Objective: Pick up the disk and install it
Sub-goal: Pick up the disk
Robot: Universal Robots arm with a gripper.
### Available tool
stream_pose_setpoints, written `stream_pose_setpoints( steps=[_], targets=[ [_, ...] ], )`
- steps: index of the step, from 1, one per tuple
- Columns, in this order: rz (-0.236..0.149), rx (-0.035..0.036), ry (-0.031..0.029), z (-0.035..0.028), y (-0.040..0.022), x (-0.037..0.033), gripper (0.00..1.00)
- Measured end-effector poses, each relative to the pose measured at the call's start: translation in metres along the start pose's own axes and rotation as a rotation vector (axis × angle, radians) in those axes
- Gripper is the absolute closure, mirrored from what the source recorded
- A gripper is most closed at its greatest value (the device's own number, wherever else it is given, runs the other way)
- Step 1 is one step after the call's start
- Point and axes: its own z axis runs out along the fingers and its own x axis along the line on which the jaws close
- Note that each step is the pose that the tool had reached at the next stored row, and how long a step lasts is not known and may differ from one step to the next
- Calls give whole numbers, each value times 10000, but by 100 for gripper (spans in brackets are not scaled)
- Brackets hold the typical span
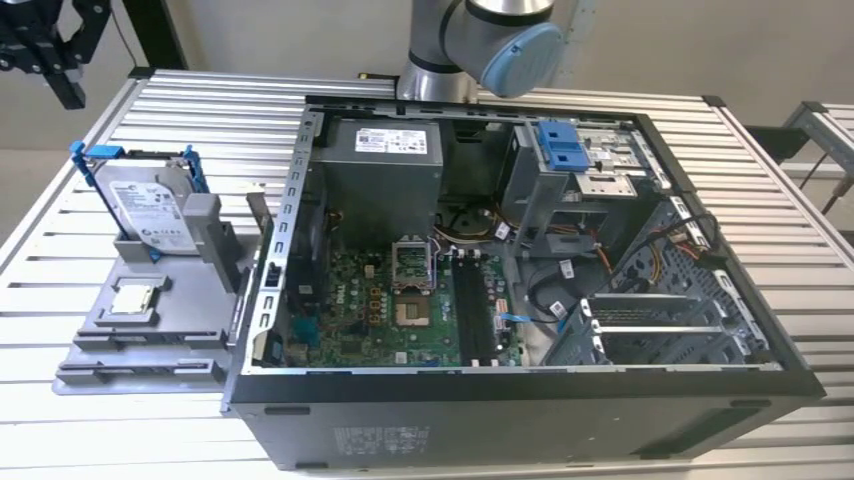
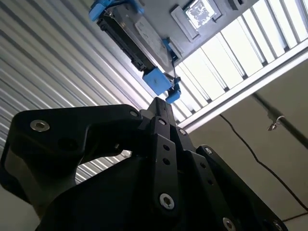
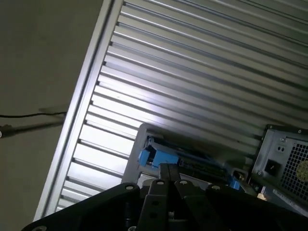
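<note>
The black pincer [image 2: 162, 103] is clenched on nothing. Just beyond its tips, the flat silver-grey disk [image 2: 134, 42] in its blue plastic rail is stood on edge in a grey plastic stand [image 1: 174, 332] on the ribbed metal counter [image 1: 200, 100]. Its white label [image 1: 144, 212], print unreadable, is shown in the exterior view; in the second wrist view the disk is seen edge-on. Farther off, a square silver chip [image 2: 199, 12] is laid on the stand, beside an open dark computer case [image 1: 534, 430].
</note>
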Motion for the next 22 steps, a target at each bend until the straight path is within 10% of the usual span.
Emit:
stream_pose_setpoints(
  steps=[22],
  targets=[
    [-2887, -24, 142, -6, 0, 0, 100]
  ],
)
